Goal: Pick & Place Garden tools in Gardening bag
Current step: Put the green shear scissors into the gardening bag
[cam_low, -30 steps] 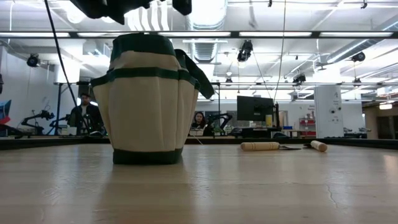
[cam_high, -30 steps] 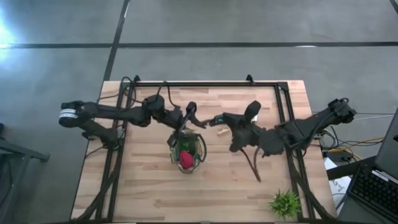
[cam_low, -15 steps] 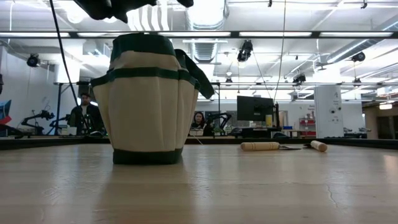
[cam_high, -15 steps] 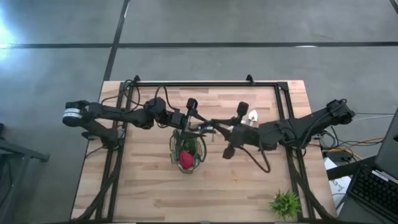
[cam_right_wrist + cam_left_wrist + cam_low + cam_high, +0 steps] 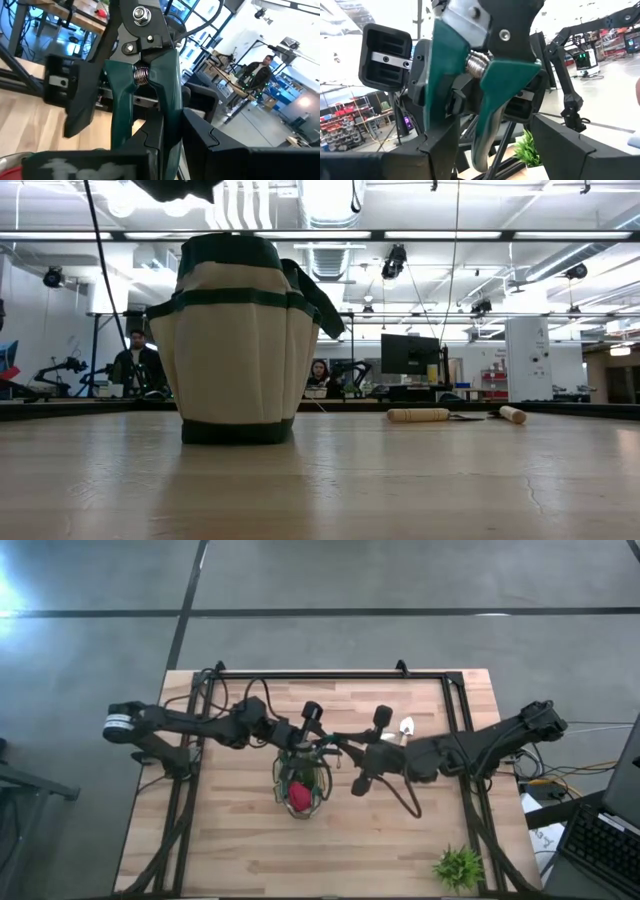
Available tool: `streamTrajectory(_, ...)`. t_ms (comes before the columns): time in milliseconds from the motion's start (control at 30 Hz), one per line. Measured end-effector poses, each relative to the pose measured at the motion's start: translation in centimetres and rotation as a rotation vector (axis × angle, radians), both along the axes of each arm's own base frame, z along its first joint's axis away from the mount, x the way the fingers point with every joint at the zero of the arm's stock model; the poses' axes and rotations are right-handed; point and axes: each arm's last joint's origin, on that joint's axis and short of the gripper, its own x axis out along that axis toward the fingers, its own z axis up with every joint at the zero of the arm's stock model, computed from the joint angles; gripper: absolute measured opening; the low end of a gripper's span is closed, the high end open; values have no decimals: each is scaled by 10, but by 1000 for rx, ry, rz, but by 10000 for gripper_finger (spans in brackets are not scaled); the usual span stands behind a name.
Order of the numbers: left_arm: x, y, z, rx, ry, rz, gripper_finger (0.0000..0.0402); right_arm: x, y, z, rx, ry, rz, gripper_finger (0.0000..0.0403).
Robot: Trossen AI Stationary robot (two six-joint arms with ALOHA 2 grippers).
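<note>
The bag stands near the middle of the table, with a red-and-black piece inside it. Just above the bag's far rim, the shears hang between both arms. The right gripper is clamped on the shears' green handles, reaching in from the bag's right. The left gripper, from the bag's left, has its fingers spread apart on either side of the shears. A wooden-handled trowel lies on the table, right of the bag. A small plant sits well apart from the bag.
</note>
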Motion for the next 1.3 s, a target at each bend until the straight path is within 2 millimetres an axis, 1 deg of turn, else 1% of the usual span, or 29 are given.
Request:
streamTrajectory(100, 4, 0, 1, 0, -1, -3, 233, 1, -1, 0, 11, -3, 14, 35)
streamTrajectory(167, 6, 0, 1, -4, 1, -6, 212, 1, -2, 0, 19, -6, 20, 35)
streamTrajectory(267, 8, 0, 1, -6, 3, 0, 165, 1, -2, 0, 19, -4, 23, 35)
streamTrajectory(467, 8, 0, 1, 11, -14, 0, 55, 2, -3, -2, 30, -2, 14, 35)
streamTrajectory(700, 8, 0, 1, 11, -6, 1, 53, 2, -2, -2, 33, 1, 15, 36)
streamTrajectory(733, 8, 0, 1, 9, -4, 1, 53, 2, -3, -2, 33, 1, 14, 41)
streamTrajectory(900, 8, 0, -1, -16, 26, -11, 52, -1, -2, -1, 42, -5, 5, 109)
streamTrajectory(1067, 9, 1, -3, -20, 50, -5, 52, -13, 1, 10, 53, -47, -47, 172)
streamTrajectory(1167, 8, 1, -4, -17, 85, -3, 52, -24, 5, 17, 52, -62, -71, 200)
streamTrajectory(1300, 1, 2, -5, 44, 187, 43, 52, -40, 6, 17, 68, -20, -109, 222)
